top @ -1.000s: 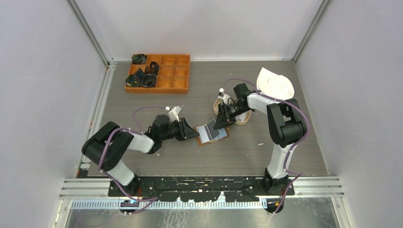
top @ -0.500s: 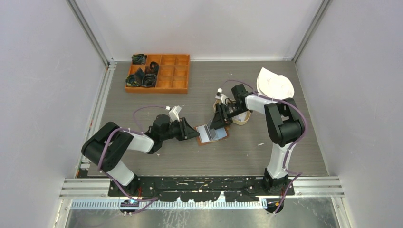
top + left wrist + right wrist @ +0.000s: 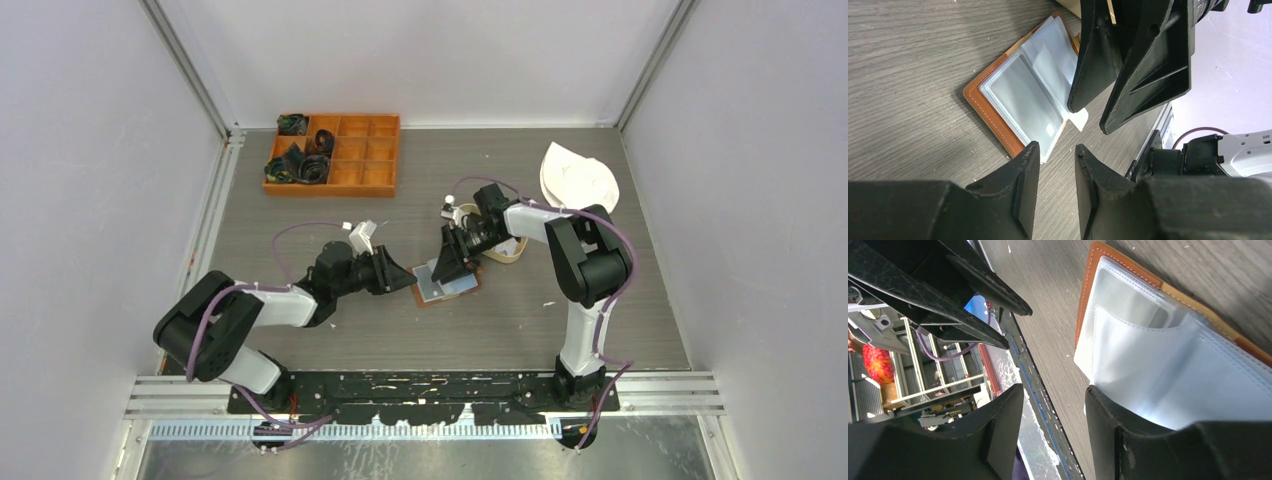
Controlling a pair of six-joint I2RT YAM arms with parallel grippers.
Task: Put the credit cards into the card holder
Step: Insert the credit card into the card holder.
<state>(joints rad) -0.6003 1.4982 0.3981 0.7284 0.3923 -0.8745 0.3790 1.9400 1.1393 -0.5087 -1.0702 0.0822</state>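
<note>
Lying open on the grey table [image 3: 480, 330] is one card holder [image 3: 449, 284], its orange-brown leather cover down and its two leaves of clear sleeves [image 3: 1024, 98] facing up, between the two grippers at mid-table. Whether the sleeves hold anything cannot be told.

The left gripper [image 3: 408, 279] sits just beside the holder's left edge. Its fingers are a narrow gap apart with nothing between them, on a forearm stretched low and nearly level with the table.

The right gripper [image 3: 443, 268] points down over the holder's far right part, partly spread and empty, one fingertip [image 3: 1073, 106] at the sleeves. Its arm folds back leftward from a high elbow.

One oval tan tray [image 3: 506, 250] lies behind that wrist, and one orange compartment box [image 3: 350, 175] stands far left.
</note>
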